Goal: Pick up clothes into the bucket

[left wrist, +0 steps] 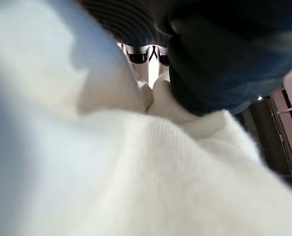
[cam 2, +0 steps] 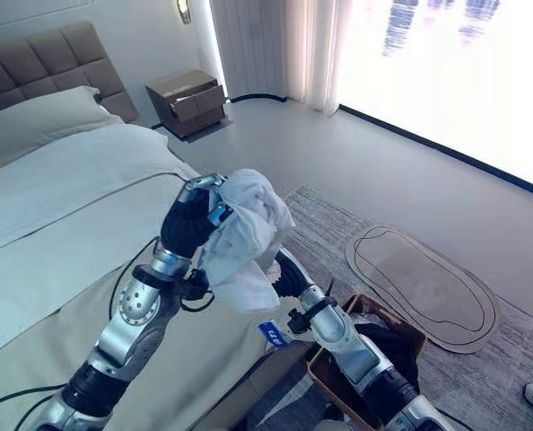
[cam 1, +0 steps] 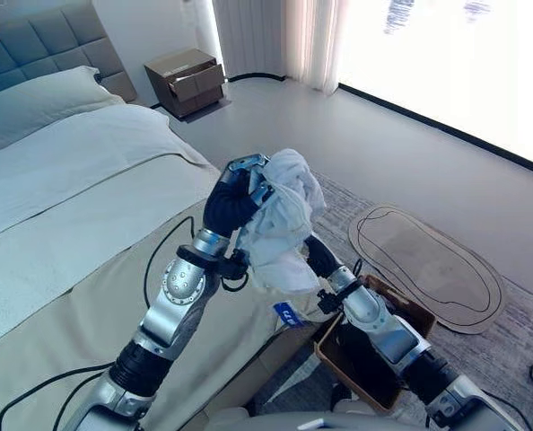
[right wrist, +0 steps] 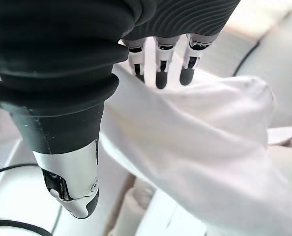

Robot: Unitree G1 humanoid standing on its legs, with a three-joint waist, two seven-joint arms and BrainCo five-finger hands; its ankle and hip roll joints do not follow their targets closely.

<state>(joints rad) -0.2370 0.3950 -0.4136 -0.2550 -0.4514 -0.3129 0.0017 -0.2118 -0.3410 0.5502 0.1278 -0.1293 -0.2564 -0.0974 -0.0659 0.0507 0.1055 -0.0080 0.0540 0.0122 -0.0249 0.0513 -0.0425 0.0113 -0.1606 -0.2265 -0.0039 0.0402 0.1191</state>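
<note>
One white garment [cam 1: 283, 220], bunched above the bed [cam 1: 78, 206] edge. One bed, one pillow [cam 1: 38, 101] at its head. One nightstand [cam 1: 187, 81] beyond the bed. One brown bucket [cam 1: 401, 314] by the bed's foot. One oval mat [cam 1: 428, 265] past the bucket. Two hands: left hand [cam 1: 235, 199], right hand [right wrist: 160, 64].

This is a home bedroom: a made bed [cam 1: 78, 206] with a pillow [cam 1: 38, 101] and padded headboard [cam 1: 33, 40], a wooden nightstand [cam 1: 186, 81], pale curtains [cam 1: 284, 40] beside a large window [cam 1: 455, 63], and a floor rug [cam 1: 428, 265].
</note>
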